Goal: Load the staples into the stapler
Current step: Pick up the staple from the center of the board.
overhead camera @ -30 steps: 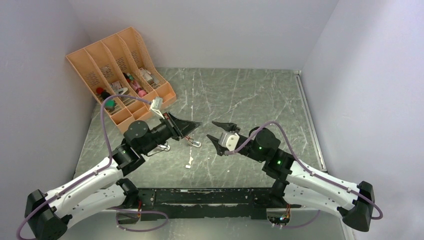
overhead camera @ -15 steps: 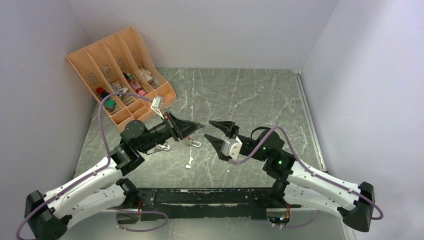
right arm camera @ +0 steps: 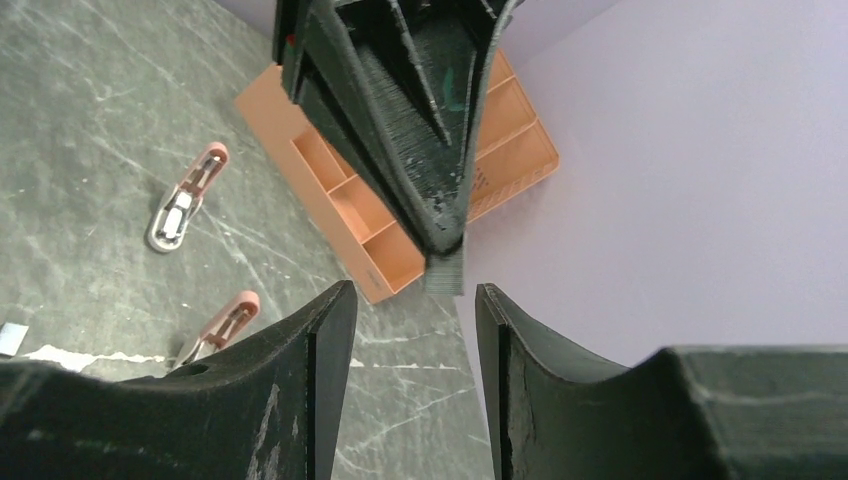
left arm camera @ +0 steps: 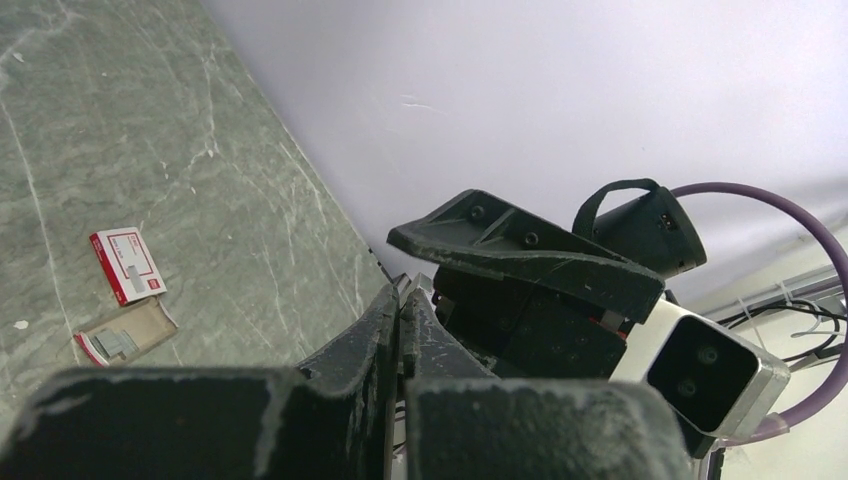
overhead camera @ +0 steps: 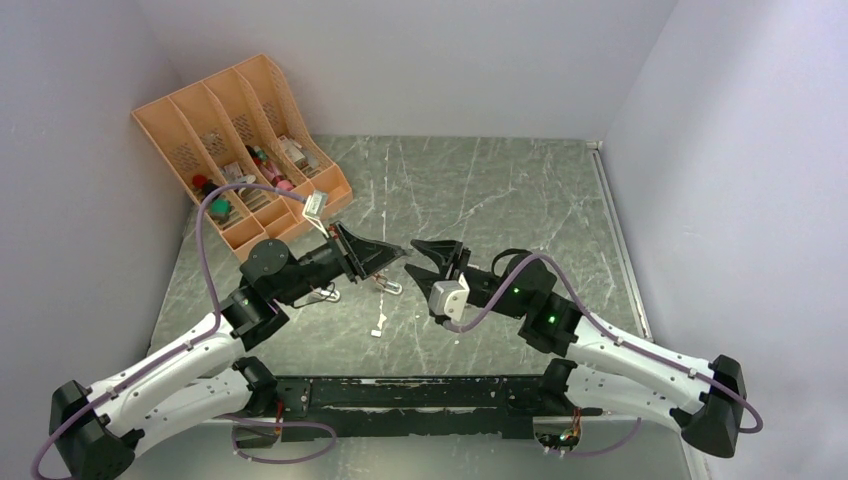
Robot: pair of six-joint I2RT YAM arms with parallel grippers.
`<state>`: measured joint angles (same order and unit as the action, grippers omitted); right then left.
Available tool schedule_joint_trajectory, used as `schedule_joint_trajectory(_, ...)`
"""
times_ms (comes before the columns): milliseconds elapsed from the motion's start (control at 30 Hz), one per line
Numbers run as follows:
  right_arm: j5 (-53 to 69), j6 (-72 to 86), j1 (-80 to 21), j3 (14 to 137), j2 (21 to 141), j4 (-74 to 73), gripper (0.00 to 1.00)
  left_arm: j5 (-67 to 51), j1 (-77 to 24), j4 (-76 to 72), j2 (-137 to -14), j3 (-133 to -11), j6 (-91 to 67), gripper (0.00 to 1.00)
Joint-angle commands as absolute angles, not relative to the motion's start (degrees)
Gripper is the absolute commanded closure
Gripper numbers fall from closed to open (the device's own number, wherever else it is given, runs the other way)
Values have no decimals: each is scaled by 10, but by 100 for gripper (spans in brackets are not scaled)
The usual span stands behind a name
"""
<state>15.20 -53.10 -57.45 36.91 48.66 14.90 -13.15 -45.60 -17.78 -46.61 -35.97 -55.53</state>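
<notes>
My left gripper is shut on a short grey strip of staples and holds it in the air above the table. The strip's end pokes out of the shut tips in the left wrist view. My right gripper is open and faces the left one, tips almost meeting. In the right wrist view the strip hangs just beyond my open fingertips, not touching them. Two pink staplers lie open on the table below. The red-and-white staple box and its tray lie apart.
An orange desk organizer with small items stands at the back left, against the wall. The staplers lie near the table's middle, with the box pieces to the right of them. A black rail runs along the near edge.
My right gripper has moved left and up toward the left gripper, staying open. My left gripper has edged up with the strip in it. The tips now nearly meet.
</notes>
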Motion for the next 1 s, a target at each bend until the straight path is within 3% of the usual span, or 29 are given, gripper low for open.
schedule_joint_trajectory(0, 130, -519, -576, 382, 489, 207, 49, -150, -459, -191, -470, -377, -550, 93)
schedule_joint_trajectory(167, 132, -511, -576, 389, 496, 207, 53, -153, -459, -192, -471, -376, -551, 93)
schedule_joint_trajectory(433, 130, -497, -576, 397, 498, 185, 78, -154, -459, -192, -472, -376, -551, 93)
schedule_joint_trajectory(667, 127, -482, -576, 399, 498, 170, 87, -157, -459, -194, -472, -379, -553, 91)
schedule_joint_trajectory(733, 124, -478, -576, 398, 498, 169, 87, -159, -458, -197, -470, -379, -551, 83)
schedule_joint_trajectory(967, 111, -445, -576, 391, 478, 170, 88, -142, -459, -172, -441, -394, -510, 23)
